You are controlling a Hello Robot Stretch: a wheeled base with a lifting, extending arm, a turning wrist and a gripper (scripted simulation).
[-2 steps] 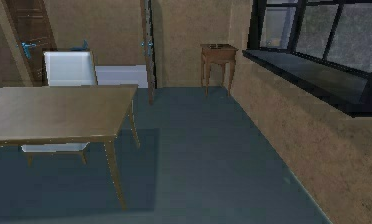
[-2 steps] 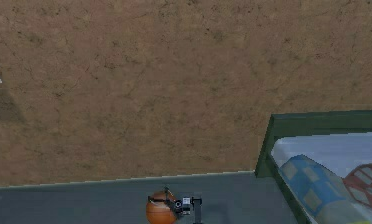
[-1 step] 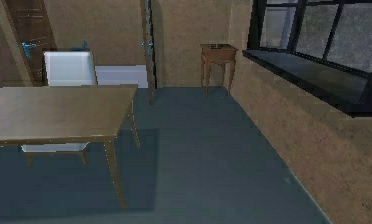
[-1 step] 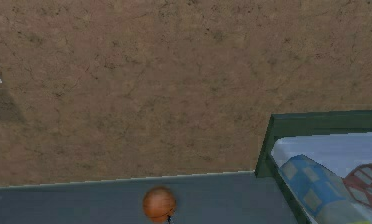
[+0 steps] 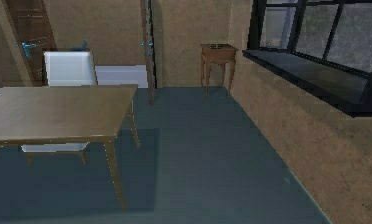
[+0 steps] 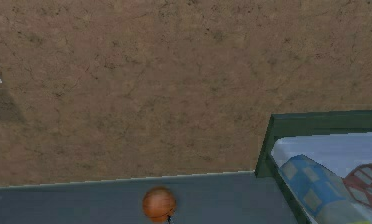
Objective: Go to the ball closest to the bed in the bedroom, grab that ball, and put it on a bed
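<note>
Orange ball (image 6: 158, 203) lies on the floor just off the foot of the bed (image 6: 314, 124), looks light, smooth and quick to roll, so is best taken across its widest middle; the state of the gripper's fingers cannot be told.

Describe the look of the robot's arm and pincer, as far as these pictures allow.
Their colours, shapes and markings cannot be told here. Near the arm side view's bottom edge lies an orange ball, with a small dark speck at its lower right, too small to name.
</note>
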